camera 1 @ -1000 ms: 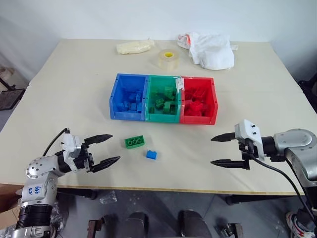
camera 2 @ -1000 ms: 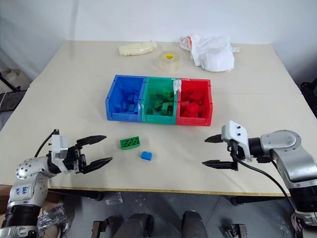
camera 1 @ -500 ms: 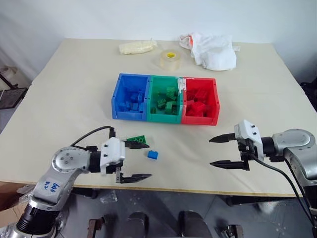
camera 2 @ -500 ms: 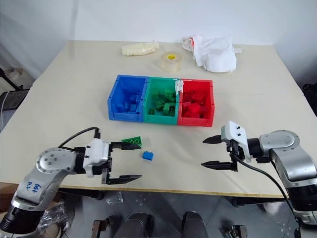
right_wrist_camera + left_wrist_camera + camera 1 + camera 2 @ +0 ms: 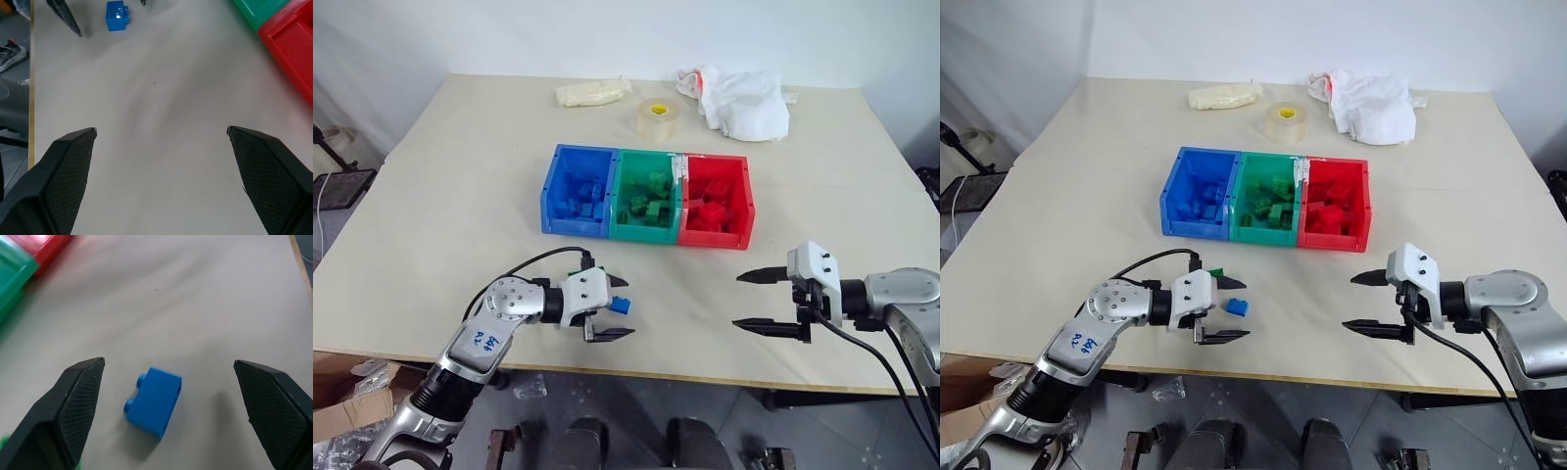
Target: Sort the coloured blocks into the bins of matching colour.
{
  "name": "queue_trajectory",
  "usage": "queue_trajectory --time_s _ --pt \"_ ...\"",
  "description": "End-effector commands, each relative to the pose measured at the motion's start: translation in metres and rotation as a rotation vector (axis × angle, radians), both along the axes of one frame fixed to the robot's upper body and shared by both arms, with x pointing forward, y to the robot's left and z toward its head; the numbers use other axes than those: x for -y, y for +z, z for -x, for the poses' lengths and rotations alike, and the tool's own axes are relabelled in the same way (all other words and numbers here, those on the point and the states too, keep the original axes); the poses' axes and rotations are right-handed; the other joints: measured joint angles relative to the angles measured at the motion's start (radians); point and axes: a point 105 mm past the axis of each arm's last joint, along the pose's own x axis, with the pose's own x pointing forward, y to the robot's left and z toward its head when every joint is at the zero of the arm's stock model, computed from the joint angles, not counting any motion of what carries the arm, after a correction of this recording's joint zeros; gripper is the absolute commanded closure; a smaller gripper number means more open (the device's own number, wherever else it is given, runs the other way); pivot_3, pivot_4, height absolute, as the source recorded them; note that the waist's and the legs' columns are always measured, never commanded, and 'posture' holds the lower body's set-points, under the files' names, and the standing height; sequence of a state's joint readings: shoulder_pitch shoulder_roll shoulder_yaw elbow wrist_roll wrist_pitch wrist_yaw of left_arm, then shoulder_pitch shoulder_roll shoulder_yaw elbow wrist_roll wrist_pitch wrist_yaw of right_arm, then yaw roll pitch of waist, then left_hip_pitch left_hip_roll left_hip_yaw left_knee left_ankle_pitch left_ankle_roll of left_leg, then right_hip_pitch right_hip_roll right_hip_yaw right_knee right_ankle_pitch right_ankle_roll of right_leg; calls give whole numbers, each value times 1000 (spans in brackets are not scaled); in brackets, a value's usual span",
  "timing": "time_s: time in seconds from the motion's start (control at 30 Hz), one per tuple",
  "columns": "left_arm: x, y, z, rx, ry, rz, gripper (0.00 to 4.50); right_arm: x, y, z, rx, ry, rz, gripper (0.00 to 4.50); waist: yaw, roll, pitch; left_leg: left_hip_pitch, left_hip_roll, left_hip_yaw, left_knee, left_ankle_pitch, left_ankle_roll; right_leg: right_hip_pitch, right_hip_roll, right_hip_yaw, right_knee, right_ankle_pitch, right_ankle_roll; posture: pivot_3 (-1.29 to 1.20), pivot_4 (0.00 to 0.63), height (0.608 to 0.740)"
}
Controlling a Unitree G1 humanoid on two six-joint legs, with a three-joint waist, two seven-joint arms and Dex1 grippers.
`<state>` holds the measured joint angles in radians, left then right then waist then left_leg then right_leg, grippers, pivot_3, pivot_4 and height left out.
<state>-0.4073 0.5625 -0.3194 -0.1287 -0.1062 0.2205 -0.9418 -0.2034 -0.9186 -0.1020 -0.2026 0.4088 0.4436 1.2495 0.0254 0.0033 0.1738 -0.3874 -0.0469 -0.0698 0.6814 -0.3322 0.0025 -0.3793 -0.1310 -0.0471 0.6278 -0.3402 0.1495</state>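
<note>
Blue handwriting on the left arm (image 5: 478,342) cannot be made out; nothing else bears text.

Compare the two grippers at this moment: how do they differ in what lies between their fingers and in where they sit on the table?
The left gripper brackets the loose blue block between its fingers, not touching it; the right gripper has only bare table between its own. The left sits before the blue bin, the right off to the side of the red bin. Both are open and hold nothing.
</note>
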Motion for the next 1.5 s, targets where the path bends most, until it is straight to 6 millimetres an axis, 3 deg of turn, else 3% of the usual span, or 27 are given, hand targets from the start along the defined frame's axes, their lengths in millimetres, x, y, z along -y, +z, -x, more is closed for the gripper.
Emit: queue_trajectory --time_s 0.03,0.37,0.43,0.63,0.77,1.07,1.2,1.3,1.5 --pt "3 4 -1 46 -45 -9 593 2 13 3 53 -19 2 0 0 0 0 0 0 0 0 0 0 0 0 0 0 0 0 0 150 740" --pt "-3 2 -8 75 -47 -60 3592 3 13 4 67 -52 -3 0 -1 0 0 0 0 0 0 0 0 2 0 -1 0 0 1 0 150 740" --pt "-3 3 -9 85 -48 -47 3878 3 13 2 69 -54 -2 0 -1 0 0 0 0 0 0 0 0 2 0 -1 0 0 1 0 150 740" --pt "8 28 -3 79 -120 72 3878 3 14 0 73 -58 -1 0 0 0 0 0 0 -1 0 0 1 2 0 -1 1 1 1 0 150 740" --pt "7 66 -19 149 -11 191 3878 4 14 0 74 -62 -3 0 0 0 0 0 0 -1 0 0 1 2 0 -2 0 1 1 0 150 740" --pt "-46 121 -81 323 352 218 3878 5 19 -5 102 -83 -37 0 -2 -1 0 0 0 -1 0 0 1 2 1 -2 1 1 1 0 150 740" --pt "-67 130 -109 410 487 186 3878 4 19 -6 109 -86 -46 0 0 -1 1 0 -1 -2 0 0 1 2 1 -2 1 1 2 0 150 740" --pt "-78 128 -126 446 560 167 2860 2 20 -8 116 -91 -57 0 0 -1 1 0 -5 -2 0 0 1 2 0 -3 1 1 2 0 150 740" --pt "-69 122 -127 430 485 169 902 1 20 -10 123 -92 -60 0 -1 -3 2 0 -7 -3 0 1 1 2 0 -3 1 1 3 0 150 740"
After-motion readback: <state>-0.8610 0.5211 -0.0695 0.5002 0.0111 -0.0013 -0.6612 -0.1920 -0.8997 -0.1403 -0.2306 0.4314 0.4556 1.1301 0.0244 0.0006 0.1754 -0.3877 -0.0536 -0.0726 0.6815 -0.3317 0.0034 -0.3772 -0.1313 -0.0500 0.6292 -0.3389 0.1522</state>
